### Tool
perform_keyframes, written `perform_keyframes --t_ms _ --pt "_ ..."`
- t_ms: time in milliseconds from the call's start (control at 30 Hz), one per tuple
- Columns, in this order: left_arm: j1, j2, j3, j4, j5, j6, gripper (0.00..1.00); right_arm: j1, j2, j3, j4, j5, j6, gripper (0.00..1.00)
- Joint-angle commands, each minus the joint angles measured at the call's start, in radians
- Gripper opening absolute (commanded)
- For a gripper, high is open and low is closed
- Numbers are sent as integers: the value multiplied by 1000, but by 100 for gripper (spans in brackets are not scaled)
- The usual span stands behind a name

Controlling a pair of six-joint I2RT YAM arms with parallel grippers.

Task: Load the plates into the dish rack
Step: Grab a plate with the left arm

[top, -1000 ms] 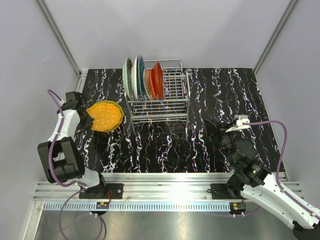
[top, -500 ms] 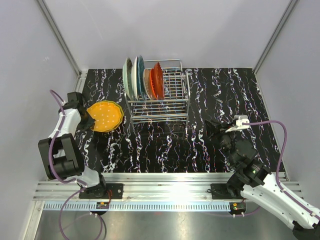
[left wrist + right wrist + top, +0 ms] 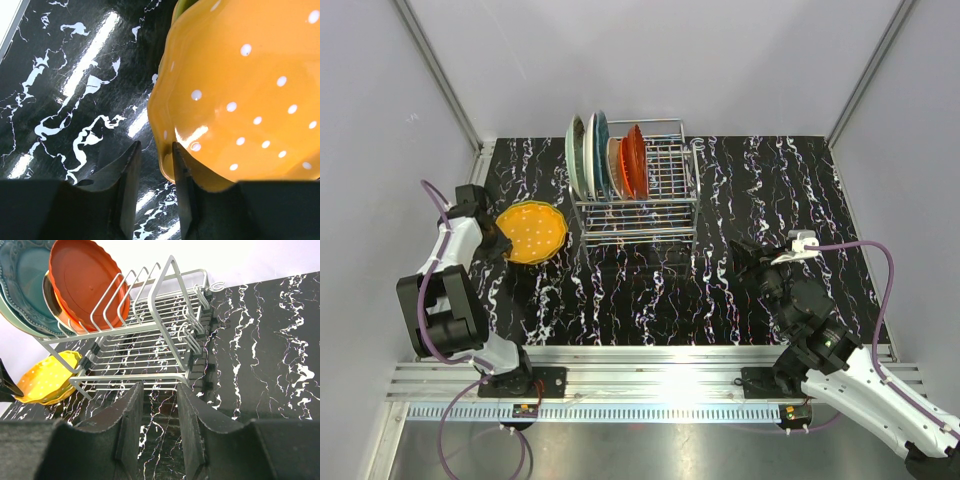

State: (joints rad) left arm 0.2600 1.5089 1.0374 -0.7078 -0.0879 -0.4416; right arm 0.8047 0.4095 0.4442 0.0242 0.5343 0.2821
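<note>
The left pincer [image 3: 155, 160] is low at the left side of the black, white-veined marble-look counter [image 3: 770, 180]. Its jaws are spread and straddle the near-left rim of the orange wavy-rimmed plate with small white dots [image 3: 532, 232], with a gap on the outer side. That plate lies flat on a yellow-green plate [image 3: 561, 217], just left of the chrome wire dish rack [image 3: 655, 205]. A pale mint green plate [image 3: 576, 155], a teal plate [image 3: 601, 148], a cream plate [image 3: 615, 165] and a red-orange plate [image 3: 636, 160] stand upright in the rack's left slots. The right pincer [image 3: 157, 415] hovers near right, spread and holding nothing.
</note>
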Motion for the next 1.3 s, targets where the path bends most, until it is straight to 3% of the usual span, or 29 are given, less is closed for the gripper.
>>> perform_keyframes --t_ms 0,233,467,600,700,867,1100,1267 --pt "2 -7 -22 1 -9 4 35 -4 -3 1 26 27 6 40" --pt "2 5 -22 11 7 -3 34 -4 -6 -1 26 27 6 40" --pt "2 28 -7 11 5 -8 18 -4 -14 2 23 30 3 40" --pt "4 31 7 5 -4 -5 2 -2 -11 5 20 15 -1 40" --pt "7 16 9 -1 -9 -6 0 -2 -6 13 11 4 -17 40" --pt "7 -39 9 1 -9 -2 0 -4 18 19 48 -163 -72 37" --pt "7 -121 -8 11 -9 15 0 -1 78 24 141 -407 -93 41" --pt "5 -153 -8 22 20 17 0 1 109 30 201 -686 -67 45"
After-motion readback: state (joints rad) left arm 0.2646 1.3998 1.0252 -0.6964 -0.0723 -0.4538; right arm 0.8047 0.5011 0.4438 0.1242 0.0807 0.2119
